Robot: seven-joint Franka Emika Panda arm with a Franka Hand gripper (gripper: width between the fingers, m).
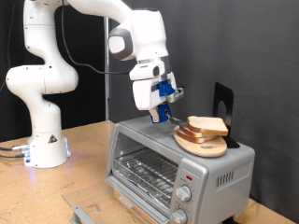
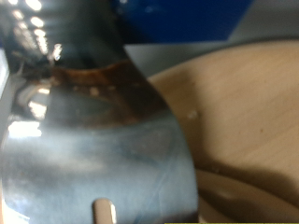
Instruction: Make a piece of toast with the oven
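Overhead, white arm's two-finger gripper (image 1: 163,116) hangs just beside pale tan-crusted bread slice (image 1: 207,126), slice atop round wooden board (image 1: 200,142) on boxy silver-grey toaster oven (image 1: 177,166), finger spread unclear.

Robot lab: black backdrop (image 1: 243,47), plywood bench (image 1: 89,149)

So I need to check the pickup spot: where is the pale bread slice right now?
In the exterior view, the pale bread slice lies on a round wooden board atop the silver-grey toaster oven, at the exterior view's right, just beside the tool.
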